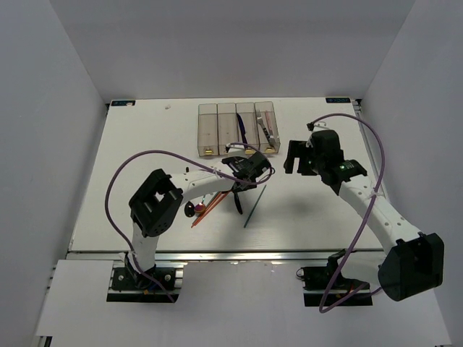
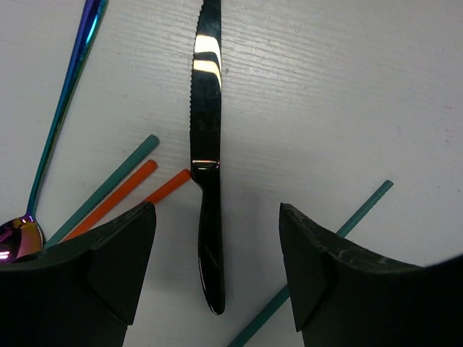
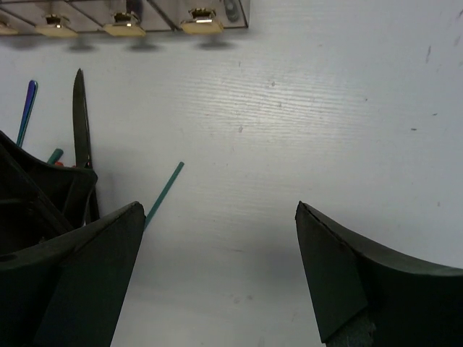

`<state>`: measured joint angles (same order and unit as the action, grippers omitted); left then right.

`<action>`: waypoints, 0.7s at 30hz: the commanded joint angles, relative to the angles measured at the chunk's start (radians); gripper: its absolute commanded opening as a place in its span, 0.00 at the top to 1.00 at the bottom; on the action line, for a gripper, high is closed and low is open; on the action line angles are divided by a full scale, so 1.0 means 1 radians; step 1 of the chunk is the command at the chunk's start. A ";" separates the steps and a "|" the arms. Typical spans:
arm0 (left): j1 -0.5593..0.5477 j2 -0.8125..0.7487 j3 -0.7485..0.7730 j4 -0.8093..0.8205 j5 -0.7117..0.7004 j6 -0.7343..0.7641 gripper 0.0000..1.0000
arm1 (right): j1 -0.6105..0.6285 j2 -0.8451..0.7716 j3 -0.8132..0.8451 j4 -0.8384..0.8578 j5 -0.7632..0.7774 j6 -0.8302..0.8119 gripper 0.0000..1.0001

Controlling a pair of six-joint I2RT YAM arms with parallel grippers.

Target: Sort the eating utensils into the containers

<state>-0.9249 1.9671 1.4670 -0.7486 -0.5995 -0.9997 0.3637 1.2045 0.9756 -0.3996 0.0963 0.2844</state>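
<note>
- Hovering low over the counter (image 1: 137,144), the left gripper (image 2: 217,217) is holding its fingers apart on either side of a black knife (image 2: 206,144), and neither finger is touching it.
- Lying flat, the knife is keeping its handle between the fingers and running its serrated blade out past them.
- Two orange chopsticks (image 2: 123,194) and a teal chopstick (image 2: 108,186) are lying just beside the handle, their near ends passing under one finger; one orange tip is reaching right up to the knife where the blade meets the handle.
- A second teal chopstick (image 2: 362,206) is crossing under the other finger, apart from the knife.
- A blue-purple spoon (image 2: 69,94) is lying further out, beyond the chopsticks.
- The right gripper (image 3: 218,217) is hanging with its fingers wide apart and holding nothing; bare white surface is stretching ahead of it and to its right.
- The containers (image 1: 208,123) are sitting in a row at the far middle of the counter, yellow tabs facing the arms, with a dark utensil (image 1: 244,130) lying in the third from the left and a silvery utensil (image 1: 265,131) in the fourth.
- The loose pieces are lying near the middle, well clear of every counter edge, leaving open room along the left and right sides.
</note>
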 commanded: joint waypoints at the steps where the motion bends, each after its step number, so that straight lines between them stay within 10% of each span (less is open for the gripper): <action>1: -0.003 -0.007 0.001 0.020 0.053 -0.047 0.22 | -0.003 -0.036 -0.009 0.065 -0.047 0.013 0.11; 21: -0.020 0.072 -0.092 0.064 0.124 -0.105 0.46 | -0.003 -0.049 -0.026 0.082 -0.046 0.007 0.11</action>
<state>-0.9333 2.0323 1.4109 -0.7006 -0.5156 -1.0611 0.3618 1.1748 0.9512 -0.3584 0.0559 0.2871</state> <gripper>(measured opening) 0.569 0.894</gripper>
